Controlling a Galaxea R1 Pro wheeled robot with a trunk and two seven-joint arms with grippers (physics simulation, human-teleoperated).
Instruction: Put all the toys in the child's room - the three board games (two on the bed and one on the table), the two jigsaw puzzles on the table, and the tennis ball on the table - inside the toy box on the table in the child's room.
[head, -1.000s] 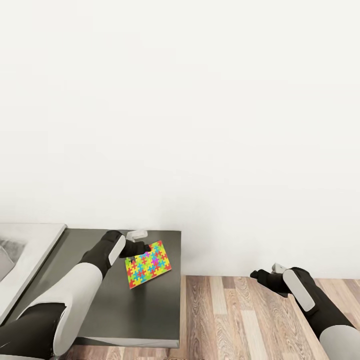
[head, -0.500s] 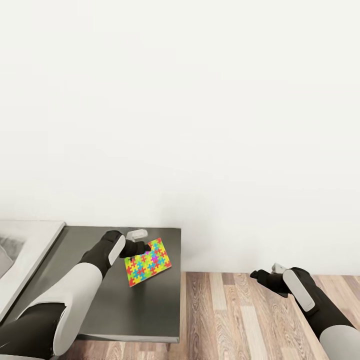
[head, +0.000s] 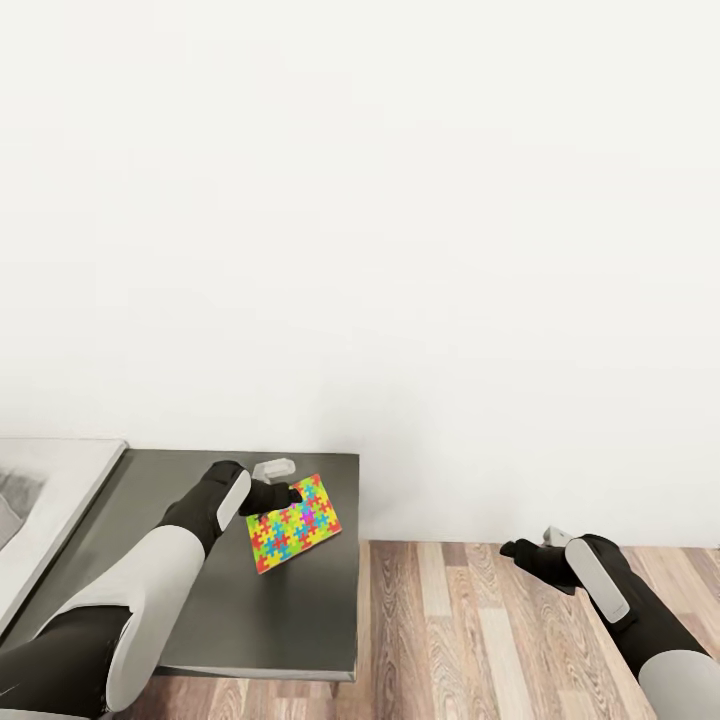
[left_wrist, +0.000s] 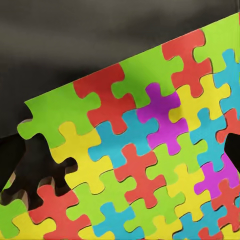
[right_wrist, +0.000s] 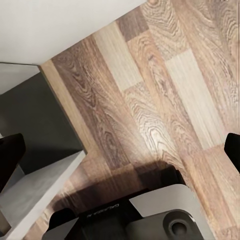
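— Where's the puzzle (head: 294, 524)?
— Pinched in the left gripper (head: 283, 496), tilted over a dark table (head: 250, 620) by the wall (head: 400, 250).
— The right gripper (head: 520, 550)?
— Over the floor (head: 470, 640) — fingers spread, holding nothing.

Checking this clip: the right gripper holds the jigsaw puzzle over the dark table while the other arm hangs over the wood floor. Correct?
Not quite: it is the left gripper that holds the jigsaw puzzle over the dark table, as the head view shows. The right gripper is the one that hangs over the wood floor, with nothing in it.
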